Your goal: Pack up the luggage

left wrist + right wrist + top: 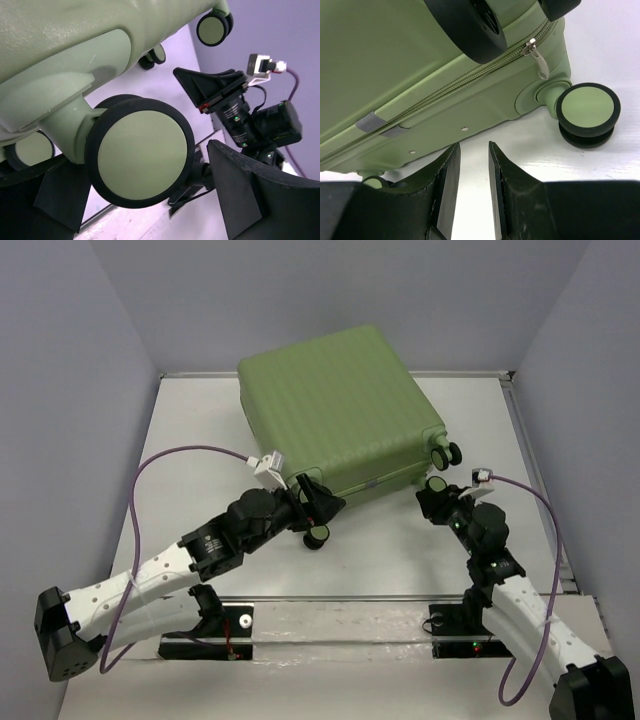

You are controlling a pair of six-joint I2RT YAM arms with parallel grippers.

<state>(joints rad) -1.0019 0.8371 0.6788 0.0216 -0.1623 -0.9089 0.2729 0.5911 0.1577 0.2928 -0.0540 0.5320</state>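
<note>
The luggage (335, 405) is a closed light-green ribbed suitcase lying flat at the back middle of the table, wheels toward me. My left gripper (318, 502) is open at its near left corner. In the left wrist view the jaws (140, 165) straddle a black-and-green wheel (142, 160), with a gap to the right finger (250, 190). My right gripper (432, 502) hovers just off the suitcase's near right side. In the right wrist view its fingers (474, 150) stand a narrow gap apart and empty, pointing at the shell (395, 65) below the zipper pull (540, 62), left of a wheel (587, 112).
The white table has a raised rim (520, 430) and grey walls on three sides. Purple cables (150, 465) loop from both wrists. Two more wheels (445, 455) stick out at the suitcase's right corner. A metal rail (330, 598) runs along the near edge.
</note>
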